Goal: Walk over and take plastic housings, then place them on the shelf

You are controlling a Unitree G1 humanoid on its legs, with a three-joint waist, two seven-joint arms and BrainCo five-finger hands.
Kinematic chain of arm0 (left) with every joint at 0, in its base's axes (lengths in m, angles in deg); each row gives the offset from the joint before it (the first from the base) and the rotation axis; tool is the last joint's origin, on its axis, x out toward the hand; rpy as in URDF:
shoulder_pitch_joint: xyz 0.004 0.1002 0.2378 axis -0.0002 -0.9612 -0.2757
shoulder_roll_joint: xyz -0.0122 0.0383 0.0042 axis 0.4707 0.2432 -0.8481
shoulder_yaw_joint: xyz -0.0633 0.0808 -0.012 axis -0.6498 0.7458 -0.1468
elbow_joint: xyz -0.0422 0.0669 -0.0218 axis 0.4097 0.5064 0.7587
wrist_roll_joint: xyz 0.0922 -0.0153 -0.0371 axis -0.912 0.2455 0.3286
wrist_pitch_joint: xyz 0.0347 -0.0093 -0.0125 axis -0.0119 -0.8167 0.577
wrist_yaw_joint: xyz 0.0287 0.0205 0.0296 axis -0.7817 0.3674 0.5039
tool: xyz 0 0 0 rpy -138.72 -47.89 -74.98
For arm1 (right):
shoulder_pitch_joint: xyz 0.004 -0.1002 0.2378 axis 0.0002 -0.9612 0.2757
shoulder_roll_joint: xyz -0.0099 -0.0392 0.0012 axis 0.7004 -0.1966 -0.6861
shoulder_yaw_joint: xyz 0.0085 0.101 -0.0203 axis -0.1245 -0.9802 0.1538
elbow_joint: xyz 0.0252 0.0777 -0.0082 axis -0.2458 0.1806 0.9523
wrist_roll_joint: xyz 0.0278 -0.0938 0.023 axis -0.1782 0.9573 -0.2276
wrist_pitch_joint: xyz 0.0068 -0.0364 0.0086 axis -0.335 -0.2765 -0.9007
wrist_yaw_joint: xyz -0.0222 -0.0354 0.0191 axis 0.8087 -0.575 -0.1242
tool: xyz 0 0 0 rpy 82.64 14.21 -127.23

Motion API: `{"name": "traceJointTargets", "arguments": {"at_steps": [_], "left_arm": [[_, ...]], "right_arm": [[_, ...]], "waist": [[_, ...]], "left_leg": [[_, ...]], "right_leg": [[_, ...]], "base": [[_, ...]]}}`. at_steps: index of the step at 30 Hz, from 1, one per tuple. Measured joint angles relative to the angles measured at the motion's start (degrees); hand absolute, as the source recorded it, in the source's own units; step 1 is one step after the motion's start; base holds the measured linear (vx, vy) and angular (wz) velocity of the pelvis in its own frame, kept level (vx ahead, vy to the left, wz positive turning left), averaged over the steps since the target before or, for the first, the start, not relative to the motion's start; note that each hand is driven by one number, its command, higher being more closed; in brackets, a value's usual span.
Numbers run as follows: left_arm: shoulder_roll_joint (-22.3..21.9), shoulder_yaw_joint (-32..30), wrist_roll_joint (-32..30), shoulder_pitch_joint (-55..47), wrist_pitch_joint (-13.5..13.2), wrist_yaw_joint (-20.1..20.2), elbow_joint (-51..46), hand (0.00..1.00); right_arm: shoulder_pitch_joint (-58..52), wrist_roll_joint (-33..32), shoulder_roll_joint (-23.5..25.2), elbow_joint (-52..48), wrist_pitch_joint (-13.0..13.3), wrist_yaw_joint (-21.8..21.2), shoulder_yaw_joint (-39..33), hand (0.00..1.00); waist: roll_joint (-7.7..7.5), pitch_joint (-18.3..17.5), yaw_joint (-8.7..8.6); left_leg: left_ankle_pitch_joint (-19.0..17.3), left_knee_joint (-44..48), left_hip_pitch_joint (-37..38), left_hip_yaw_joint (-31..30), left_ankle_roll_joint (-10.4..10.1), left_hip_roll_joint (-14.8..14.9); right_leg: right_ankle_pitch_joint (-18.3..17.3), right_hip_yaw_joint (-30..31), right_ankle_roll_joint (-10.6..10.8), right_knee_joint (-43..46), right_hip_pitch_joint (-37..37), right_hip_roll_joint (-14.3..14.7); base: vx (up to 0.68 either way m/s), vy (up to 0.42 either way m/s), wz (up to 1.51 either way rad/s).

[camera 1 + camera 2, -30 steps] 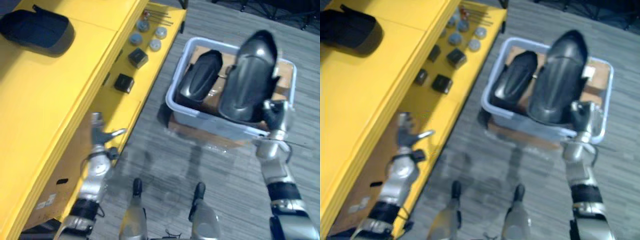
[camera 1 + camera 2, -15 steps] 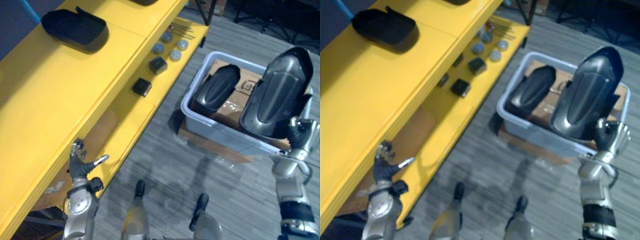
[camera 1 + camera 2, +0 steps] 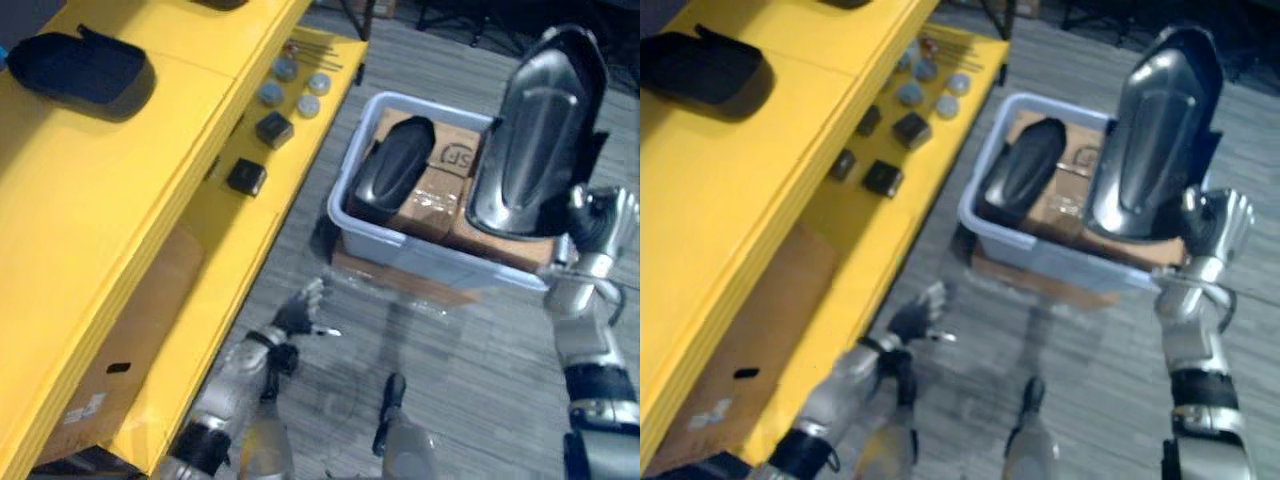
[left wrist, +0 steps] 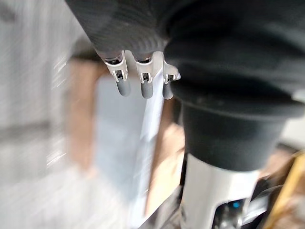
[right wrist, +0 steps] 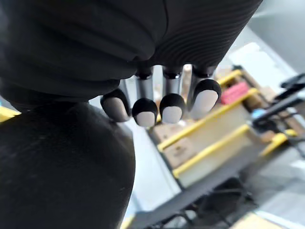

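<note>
My right hand (image 3: 597,224) is shut on the lower end of a large dark grey plastic housing (image 3: 541,128), which it holds upright above the bin's right side. In the right wrist view its fingers (image 5: 160,108) curl against the dark housing (image 5: 57,162). A second dark housing (image 3: 390,168) lies in the pale blue bin (image 3: 395,246) on cardboard boxes. Another black housing (image 3: 76,68) rests on the top level of the yellow shelf (image 3: 100,190). My left hand (image 3: 297,314) hangs open and unladen over the floor between shelf and bin, its fingers (image 4: 143,82) straight.
The shelf's lower level (image 3: 250,215) carries small black boxes (image 3: 247,176) and round grey parts (image 3: 296,88). A cardboard box (image 3: 120,330) sits under the shelf. The bin stands on a flat brown board on grey floor (image 3: 470,350).
The camera has shifted. My left hand has swung away from the shelf edge toward the floor in the middle. My right hand keeps its hold on the housing.
</note>
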Motion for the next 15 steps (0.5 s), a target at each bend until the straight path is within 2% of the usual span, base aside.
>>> {"name": "traceJointTargets", "arguments": {"at_steps": [3, 10, 14, 15], "left_arm": [[-1.1, 2.2, 1.7, 4.2, 1.7, -2.6, 6.2, 0.00], [-2.1, 2.4, 2.8, 11.2, 1.6, -7.9, 12.4, 0.00], [-2.2, 2.2, 8.5, 14.3, 1.6, -11.4, 15.9, 0.00], [-2.3, 1.9, 12.1, 14.7, 1.4, -12.2, 17.3, 0.00]], "right_arm": [[1.0, 0.3, -0.1, 0.0, 2.5, -1.0, 1.4, 1.00], [3.2, 4.2, 0.0, -0.1, 7.1, -5.0, 6.5, 1.00], [4.6, 5.5, 0.7, -0.7, 8.2, -7.8, 8.1, 1.00], [4.6, 6.7, 1.4, -1.2, 8.2, -8.7, 8.2, 1.00]], "waist": [[-0.06, 0.0, -0.72], [-0.30, 0.2, -2.12], [-0.47, 0.3, -2.33], [-0.70, 0.4, -2.57]], "left_leg": [[0.0, 0.0, 0.1, 0.5, 0.0, 0.1], [0.1, 0.0, 0.2, 1.6, -0.1, 0.4], [0.1, 0.0, 0.1, 1.9, -0.2, 0.5], [0.2, 0.0, 0.1, 1.9, -0.2, 0.5]], "right_leg": [[0.3, 0.7, -0.1, 0.0, -0.4, 0.2], [0.8, 2.0, -0.4, 0.0, -1.1, 0.5], [1.0, 2.4, -0.4, 0.1, -1.7, 0.6], [1.0, 2.5, -0.4, 0.1, -1.7, 0.7]], "base": [[-0.02, -0.002, -0.13], [-0.02, -0.005, -0.09], [-0.01, -0.004, -0.07], [0.00, 0.000, 0.00]]}}
